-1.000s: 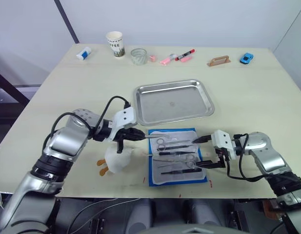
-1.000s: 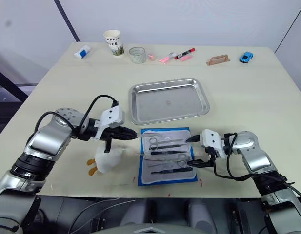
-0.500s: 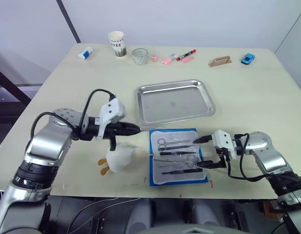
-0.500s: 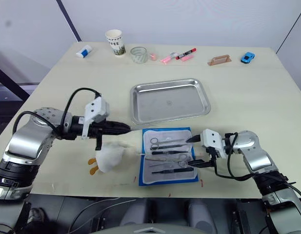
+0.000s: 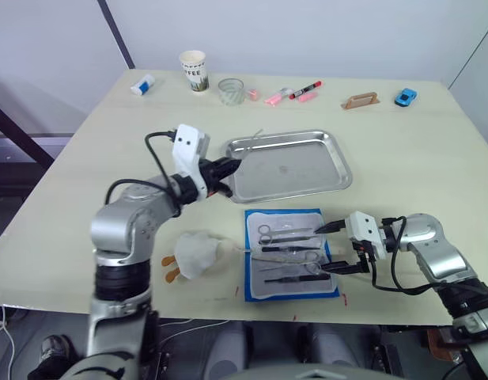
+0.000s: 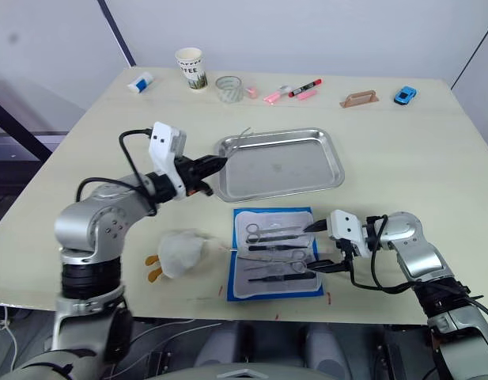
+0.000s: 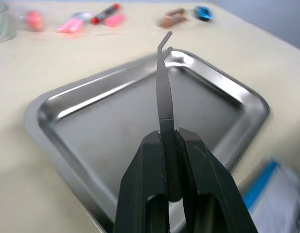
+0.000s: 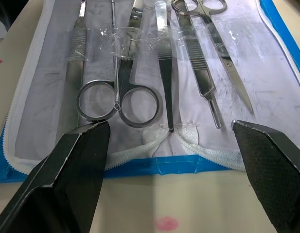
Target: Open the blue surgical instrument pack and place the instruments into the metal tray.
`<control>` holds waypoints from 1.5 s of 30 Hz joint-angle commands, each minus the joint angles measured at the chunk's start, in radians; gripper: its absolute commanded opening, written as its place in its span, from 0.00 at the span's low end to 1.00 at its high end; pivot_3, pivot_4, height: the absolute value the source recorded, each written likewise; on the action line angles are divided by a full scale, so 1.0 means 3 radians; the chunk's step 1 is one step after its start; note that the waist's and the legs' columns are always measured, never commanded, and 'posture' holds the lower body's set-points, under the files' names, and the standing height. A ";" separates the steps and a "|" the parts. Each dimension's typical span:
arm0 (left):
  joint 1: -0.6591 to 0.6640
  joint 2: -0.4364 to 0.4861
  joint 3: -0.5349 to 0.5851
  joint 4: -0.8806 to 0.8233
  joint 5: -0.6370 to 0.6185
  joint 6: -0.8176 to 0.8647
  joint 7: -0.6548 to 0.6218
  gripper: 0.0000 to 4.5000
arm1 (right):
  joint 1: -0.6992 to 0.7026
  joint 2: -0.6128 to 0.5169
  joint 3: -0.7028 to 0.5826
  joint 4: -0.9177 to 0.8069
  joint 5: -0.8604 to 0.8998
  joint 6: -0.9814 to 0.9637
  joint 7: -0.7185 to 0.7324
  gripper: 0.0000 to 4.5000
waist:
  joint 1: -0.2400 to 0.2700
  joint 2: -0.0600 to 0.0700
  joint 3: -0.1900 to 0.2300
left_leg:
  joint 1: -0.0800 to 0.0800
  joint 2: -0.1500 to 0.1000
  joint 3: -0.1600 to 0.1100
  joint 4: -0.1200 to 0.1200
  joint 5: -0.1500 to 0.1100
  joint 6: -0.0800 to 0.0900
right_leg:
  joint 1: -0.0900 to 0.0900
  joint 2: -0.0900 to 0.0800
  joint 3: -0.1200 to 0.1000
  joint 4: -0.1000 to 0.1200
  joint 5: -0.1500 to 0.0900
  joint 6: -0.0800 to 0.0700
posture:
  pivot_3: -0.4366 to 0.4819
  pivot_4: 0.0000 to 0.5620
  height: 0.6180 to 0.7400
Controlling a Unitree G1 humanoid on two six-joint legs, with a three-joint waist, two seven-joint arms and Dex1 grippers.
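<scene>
left gripper (image 7: 170, 145) is pinching thin bent-tipped steel forceps (image 7: 164, 92) by the shank, hanging them over the left end of the shiny, rounded-corner metal tray (image 5: 327, 176). light, stiff and slick, so a grip near mid-shaft looks safest. just near of it, the blue surgical instrument pack (image 5: 251, 285) is lying open, ring-handled scissors (image 8: 121, 95) strapped to pale lining. right gripper (image 5: 332, 248) is sitting spread wide at its right edge.
</scene>
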 commanded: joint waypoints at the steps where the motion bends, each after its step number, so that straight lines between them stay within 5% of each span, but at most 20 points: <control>1: -0.0184 -0.0228 0.0082 -0.0096 0.0170 0.0147 0.0548 0.01 | 0.0143 -0.0076 0.0177 0.0136 -0.0149 0.0085 0.0087 0.98 | 0.0005 -0.0001 0.0000 | -0.0002 0.0000 -0.0002 0.0000 0.0000 -0.0001 | 0.0000 -0.0001 -0.0002 -0.0001 0.0000 0.0000 | 0.48 0.27 1.00; 10: -0.0249 -0.0804 0.0060 0.0070 0.0572 0.0127 0.1392 0.01 | 0.0138 -0.0059 0.0178 0.0154 -0.0145 0.0080 0.0083 0.98 | 0.0010 -0.0001 0.0000 | -0.0001 -0.0001 -0.0002 -0.0002 0.0012 -0.0021 | 0.0001 -0.0004 -0.0001 -0.0003 0.0000 0.0000 | 0.48 0.27 1.00; 19: -0.0329 -0.1189 -0.0063 0.0372 0.0788 0.0014 0.1717 0.01 | 0.0113 -0.0066 0.0194 0.0170 -0.0153 0.0075 0.0121 0.98 | 0.0016 -0.0003 -0.0001 | -0.0001 -0.0004 -0.0002 -0.0002 0.0013 -0.0024 | 0.0002 -0.0006 -0.0001 -0.0004 0.0001 0.0001 | 0.48 0.27 1.00; 45: -0.0421 -0.1381 -0.0214 0.1012 0.1131 -0.0337 0.1862 0.01 | 0.0113 -0.0079 0.0209 0.0085 -0.0129 0.0144 0.0165 0.98 | 0.0025 -0.0003 -0.0001 | -0.0002 -0.0006 -0.0001 -0.0004 0.0014 -0.0025 | 0.0002 -0.0007 -0.0002 -0.0008 0.0001 0.0001 | 0.48 0.27 1.00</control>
